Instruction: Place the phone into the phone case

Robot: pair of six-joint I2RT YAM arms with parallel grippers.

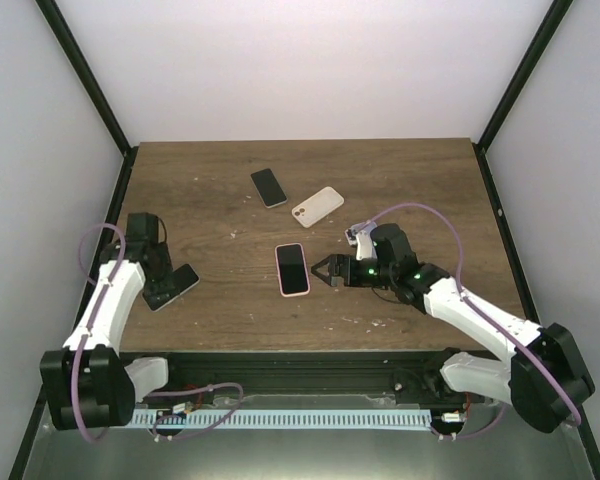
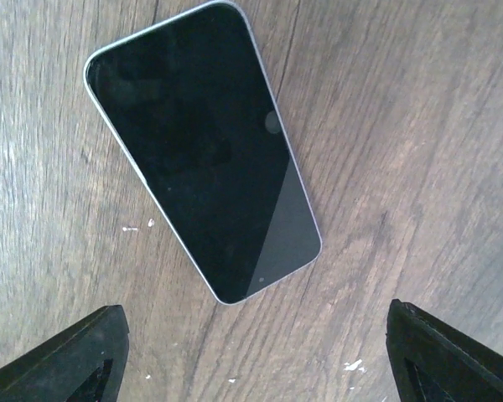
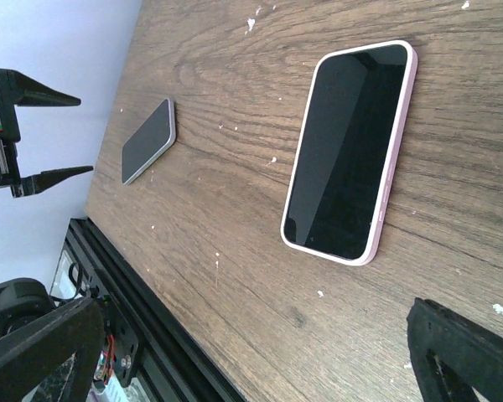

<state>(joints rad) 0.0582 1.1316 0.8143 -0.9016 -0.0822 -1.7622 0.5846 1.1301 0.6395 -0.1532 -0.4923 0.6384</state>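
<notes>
Phone [image 2: 203,151] screen-up on table [image 2: 419,126]; tool [image 2: 251,339] spread.

Lab test cell, white panel walls [image 1: 280,60], black metal frame posts [image 1: 84,70] beyond my right gripper [image 1: 322,271], brown wooden tabletop [image 1: 420,190] beneath

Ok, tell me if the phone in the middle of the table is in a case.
In: the pink case wraps the middle phone on every visible edge, screen up.

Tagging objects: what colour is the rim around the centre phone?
Pale pink rim, clearest in the right wrist view.
</notes>
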